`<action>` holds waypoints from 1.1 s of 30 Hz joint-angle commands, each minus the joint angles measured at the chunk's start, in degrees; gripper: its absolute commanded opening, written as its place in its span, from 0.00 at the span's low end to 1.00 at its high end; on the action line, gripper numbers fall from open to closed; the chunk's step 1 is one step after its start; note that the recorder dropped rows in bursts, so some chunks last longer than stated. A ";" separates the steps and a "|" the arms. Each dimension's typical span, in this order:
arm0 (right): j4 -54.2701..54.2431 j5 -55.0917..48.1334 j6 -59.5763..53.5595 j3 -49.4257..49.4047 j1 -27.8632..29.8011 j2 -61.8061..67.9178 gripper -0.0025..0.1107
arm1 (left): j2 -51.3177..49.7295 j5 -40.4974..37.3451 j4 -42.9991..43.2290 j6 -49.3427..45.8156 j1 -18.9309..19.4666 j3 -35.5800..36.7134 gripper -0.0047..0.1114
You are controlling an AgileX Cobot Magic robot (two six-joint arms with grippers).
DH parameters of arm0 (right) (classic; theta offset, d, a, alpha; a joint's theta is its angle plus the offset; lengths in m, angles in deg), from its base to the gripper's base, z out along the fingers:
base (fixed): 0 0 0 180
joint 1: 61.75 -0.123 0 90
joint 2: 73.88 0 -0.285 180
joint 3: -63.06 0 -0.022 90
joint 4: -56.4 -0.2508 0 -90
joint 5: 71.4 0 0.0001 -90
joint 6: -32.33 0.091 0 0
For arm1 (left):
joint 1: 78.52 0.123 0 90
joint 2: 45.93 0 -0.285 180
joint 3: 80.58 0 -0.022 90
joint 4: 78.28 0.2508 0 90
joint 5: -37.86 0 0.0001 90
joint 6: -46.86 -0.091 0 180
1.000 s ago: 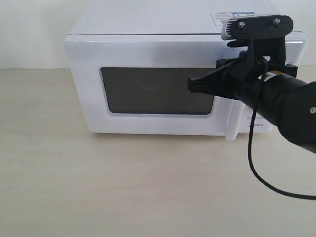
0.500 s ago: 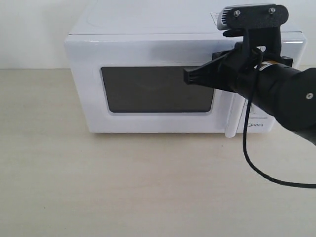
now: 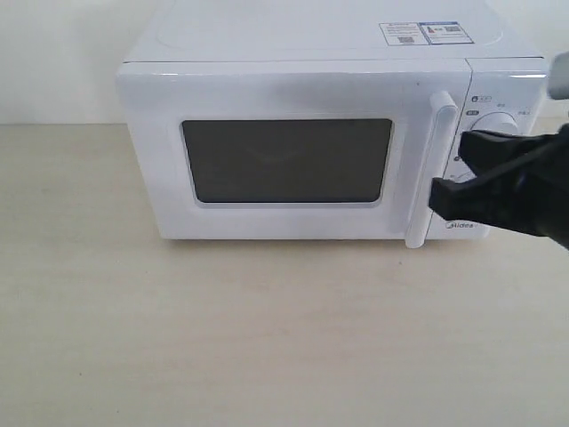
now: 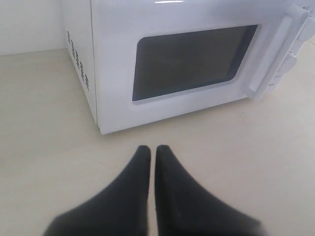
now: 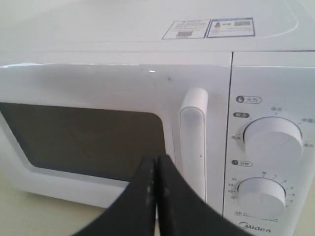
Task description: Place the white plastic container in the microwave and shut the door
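Note:
The white microwave [image 3: 302, 53] stands on the table with its door [image 3: 284, 93] shut flush, the dark window [image 3: 286, 160] facing me. The white plastic container is out of view; nothing shows through the window. My right gripper [image 3: 435, 197] hovers in front of the control panel, just right of the bar handle [image 3: 427, 169], with its fingers pressed together and empty. In the right wrist view that gripper [image 5: 156, 158] points at the handle [image 5: 193, 137]. My left gripper [image 4: 149, 148] is shut and empty, high over the table, short of the microwave's [image 4: 118, 59] front corner.
Two round dials [image 5: 273, 137] [image 5: 261, 194] sit right of the handle. Stickers [image 3: 425, 33] lie on the microwave's top. The pale wooden table [image 3: 222, 338] stretches out in front of the oven, with a white wall behind.
My right gripper has pulled away from the door front, moving right and lower, so the handle now shows. The door stays shut.

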 commanded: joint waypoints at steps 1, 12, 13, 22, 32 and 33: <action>-0.17 -0.02 -0.32 -2.64 -0.35 -6.25 0.02 | 0.46 0.71 0.38 0.41 0.09 0.23 0.08; -0.17 -2.38 -0.32 -2.64 -0.35 -7.29 0.02 | 0.46 0.71 0.38 0.41 0.09 0.23 0.08; -0.17 -2.38 -0.32 -2.64 -0.35 -7.29 0.02 | 0.46 0.71 0.38 0.41 0.09 0.23 0.08; -0.17 -2.38 -0.32 -2.64 -0.35 -7.29 0.02 | 0.46 0.71 0.38 0.41 0.09 0.23 0.08; -0.17 -4.67 -2.60 -2.64 4.54 -20.01 0.02 | 0.56 0.71 0.37 0.41 0.09 0.23 0.08; -0.17 -6.64 -3.92 -2.64 6.74 -22.34 0.02 | 0.56 0.71 0.37 0.41 0.09 0.23 0.08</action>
